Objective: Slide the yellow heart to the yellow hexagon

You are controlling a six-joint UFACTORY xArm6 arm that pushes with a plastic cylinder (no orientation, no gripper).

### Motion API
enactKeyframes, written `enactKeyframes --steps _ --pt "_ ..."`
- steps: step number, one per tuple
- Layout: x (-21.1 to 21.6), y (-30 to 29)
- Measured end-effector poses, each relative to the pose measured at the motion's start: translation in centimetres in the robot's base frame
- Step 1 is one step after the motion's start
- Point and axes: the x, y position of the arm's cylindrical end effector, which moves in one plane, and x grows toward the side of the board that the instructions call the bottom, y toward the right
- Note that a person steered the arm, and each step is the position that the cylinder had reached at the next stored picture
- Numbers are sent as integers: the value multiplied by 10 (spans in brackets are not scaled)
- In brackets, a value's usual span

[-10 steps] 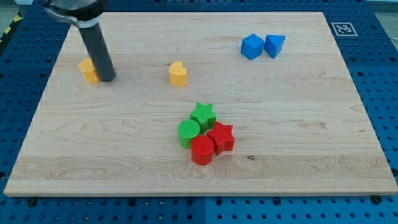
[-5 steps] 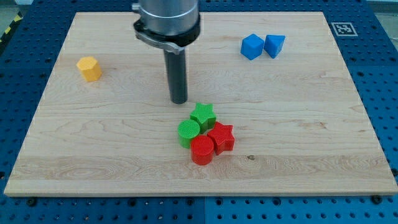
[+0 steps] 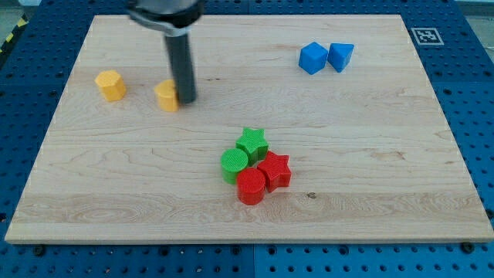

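The yellow heart (image 3: 166, 95) lies on the wooden board (image 3: 370, 154) in the upper left part of the view. My tip (image 3: 187, 100) touches the heart's right side. The yellow hexagon (image 3: 110, 85) sits to the left of the heart, with a gap of about one block width between them. The dark rod rises from the tip to the view's top edge.
A green star (image 3: 252, 144), a green cylinder (image 3: 234, 164), a red star (image 3: 274, 170) and a red cylinder (image 3: 250, 186) cluster at the centre bottom. Two blue blocks (image 3: 312, 58) (image 3: 340, 55) lie at the upper right.
The rod went from beside the hexagon to the heart's right side, hiding it. It has now moved left, and the heart has slid left with it toward the hexagon.
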Motion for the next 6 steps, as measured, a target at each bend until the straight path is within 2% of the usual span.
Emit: enactKeyframes --steps 4,5,6 --pt "0 -56" --pt "0 -35" --pt "0 40"
